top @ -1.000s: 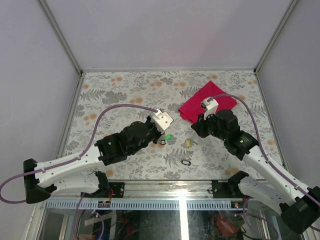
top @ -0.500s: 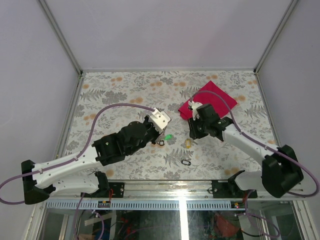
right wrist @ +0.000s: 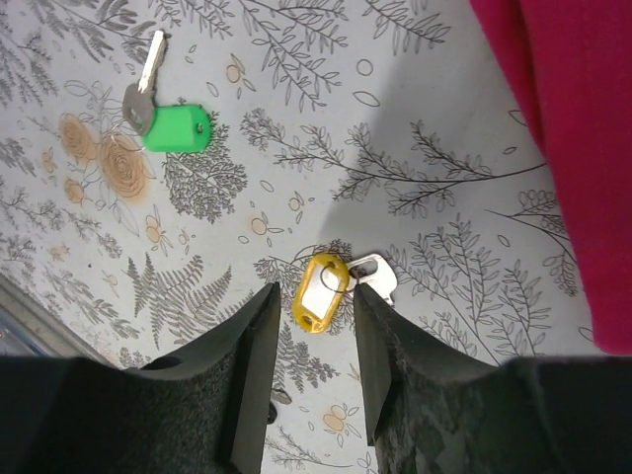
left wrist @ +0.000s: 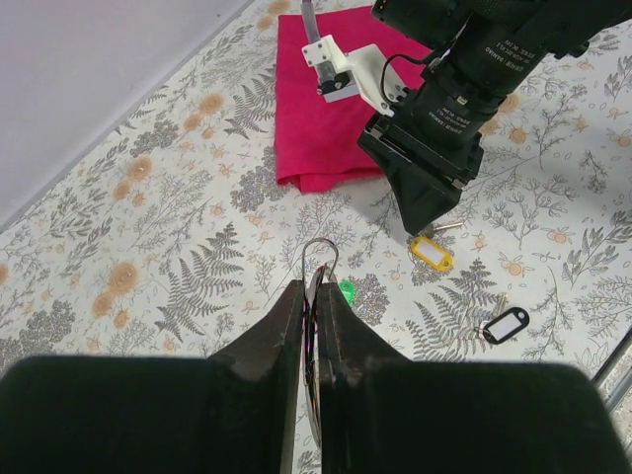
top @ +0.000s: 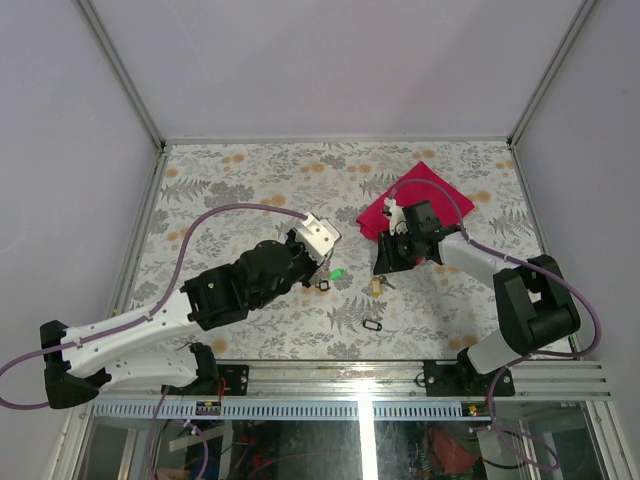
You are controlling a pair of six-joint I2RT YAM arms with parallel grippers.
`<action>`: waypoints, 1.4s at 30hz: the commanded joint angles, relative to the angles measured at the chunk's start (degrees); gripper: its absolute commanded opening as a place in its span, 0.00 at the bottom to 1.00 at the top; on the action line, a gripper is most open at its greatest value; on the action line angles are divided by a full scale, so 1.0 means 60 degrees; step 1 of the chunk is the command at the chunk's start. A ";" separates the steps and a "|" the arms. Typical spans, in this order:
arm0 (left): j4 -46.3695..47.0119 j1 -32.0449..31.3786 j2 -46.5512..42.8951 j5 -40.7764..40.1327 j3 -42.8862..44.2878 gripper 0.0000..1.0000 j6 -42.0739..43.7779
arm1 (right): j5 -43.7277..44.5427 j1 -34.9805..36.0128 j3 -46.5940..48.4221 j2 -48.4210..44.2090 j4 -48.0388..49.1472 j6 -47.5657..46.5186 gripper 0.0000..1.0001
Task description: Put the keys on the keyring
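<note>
Silver wire keyring (left wrist: 322,255), a thin round loop, stands edge-up out of the left gripper (left wrist: 309,288). The jaws are pinched fully together on its lower part. My read: it is held that way so the loop faces the keys and a tag can be threaded on. Something dark also sits in the pinch; can't tell if it is a tag already on the ring.

Right gripper (right wrist: 313,292) hangs low over the floral-print table (top: 250,180), jaws partly apart and gripping nothing. They straddle the small oblong yellow plastic key tag (right wrist: 321,294), with a gap on both sides. Looks lined up for a pinch. The tag lies flat, and a small silver metal key (right wrist: 373,274) touches its end and may drag along.

Around:
- A green plastic tag (right wrist: 178,127) with its own silver key (right wrist: 145,84) lies between the yellow tag and the ring, roughly on the carry path.
- A black-framed oblong tag with a pale centre (left wrist: 507,325) lies apart, toward the near edge.
- A folded magenta cloth (left wrist: 316,109) lies just beyond the right gripper, its edge close but not under the jaws.
</note>
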 commanded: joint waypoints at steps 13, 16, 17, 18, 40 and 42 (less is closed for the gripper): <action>-0.0005 0.0047 0.0154 -0.0112 0.0528 0.00 -0.0205 | -0.0646 -0.0010 -0.0234 0.0759 0.0773 -0.0262 0.42; -0.0001 0.0061 0.0162 -0.0131 0.0513 0.00 -0.0229 | -0.0733 -0.0007 -0.0259 0.0820 0.0687 -0.0300 0.39; -0.0003 0.0049 0.0169 -0.0132 0.0513 0.00 -0.0236 | -0.0803 -0.0009 -0.0284 0.0816 0.0690 -0.0298 0.38; -0.0001 0.0054 0.0161 -0.0127 0.0499 0.00 -0.0246 | -0.0892 -0.0005 -0.0319 0.0789 0.0720 -0.0276 0.36; -0.0030 0.0057 0.0117 -0.0160 0.0426 0.00 -0.0276 | -0.1049 0.0003 -0.0439 0.0835 0.0776 -0.0188 0.24; -0.0044 0.0058 0.0141 -0.0169 0.0415 0.00 -0.0276 | -0.1081 0.0000 -0.0418 0.0828 0.0774 -0.0192 0.26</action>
